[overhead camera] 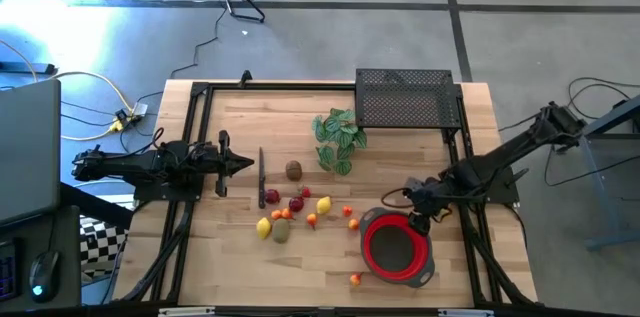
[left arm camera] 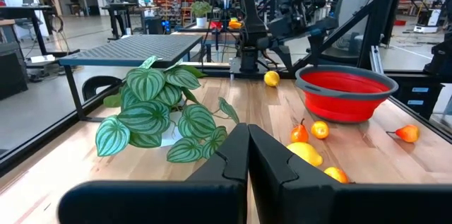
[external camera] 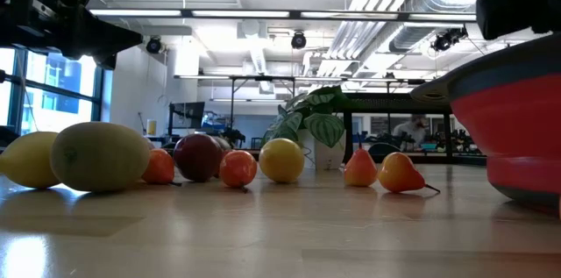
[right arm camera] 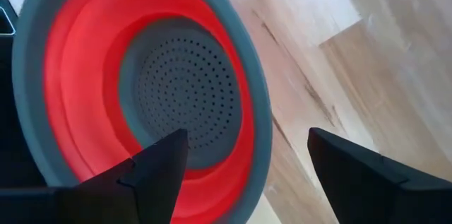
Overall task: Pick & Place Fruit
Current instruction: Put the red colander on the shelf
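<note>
Light wooden table [overhead camera: 240, 267] with a black frame around its edges, standing on a grey floor; beyond it an open hall with white ceiling pipes, windows and other work benches. At the far edge, a black perforated metal shelf [overhead camera: 404, 97], with a green striped leafy plant [overhead camera: 338, 139] just in front of it. Fruit [overhead camera: 295, 212]: small yellow, red, orange and brown-green pieces scattered across the middle of the table between the two arms, one brown piece [overhead camera: 293, 169] apart near the plant, one orange piece [overhead camera: 355, 279] alone by the near edge. Red bowl [overhead camera: 396, 247] with grey rim and perforated grey bottom, on the table right of the fruit, empty. Right gripper [overhead camera: 420, 219] hangs over the bowl's far rim, fingers spread wide with nothing between them. Left gripper [overhead camera: 246, 164] rests at the left side, pointing toward the fruit, fingers pressed together, nothing held.
</note>
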Action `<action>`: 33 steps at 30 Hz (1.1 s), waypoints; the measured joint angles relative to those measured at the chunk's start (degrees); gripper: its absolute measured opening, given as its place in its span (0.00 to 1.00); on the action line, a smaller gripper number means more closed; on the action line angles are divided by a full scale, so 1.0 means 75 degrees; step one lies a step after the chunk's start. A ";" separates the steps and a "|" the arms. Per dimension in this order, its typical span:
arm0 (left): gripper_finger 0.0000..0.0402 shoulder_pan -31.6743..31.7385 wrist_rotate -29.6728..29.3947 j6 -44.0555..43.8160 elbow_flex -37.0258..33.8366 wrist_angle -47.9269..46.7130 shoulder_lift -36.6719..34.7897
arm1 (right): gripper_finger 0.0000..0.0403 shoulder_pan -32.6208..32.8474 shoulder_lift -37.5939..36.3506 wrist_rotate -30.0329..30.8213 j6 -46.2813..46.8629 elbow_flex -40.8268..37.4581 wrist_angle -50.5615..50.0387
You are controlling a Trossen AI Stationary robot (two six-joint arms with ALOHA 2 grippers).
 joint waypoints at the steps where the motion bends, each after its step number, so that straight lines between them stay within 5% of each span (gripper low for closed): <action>1: 0.00 0.0002 0.0000 0.0002 0.0002 0.0000 0.0000 | 0.71 0.0060 -0.0001 -0.0002 0.0092 -0.0065 0.0065; 33: 0.00 0.0003 0.0003 0.0002 0.0002 0.0000 0.0000 | 0.71 0.1167 0.0000 0.0373 0.1230 -0.0633 0.0512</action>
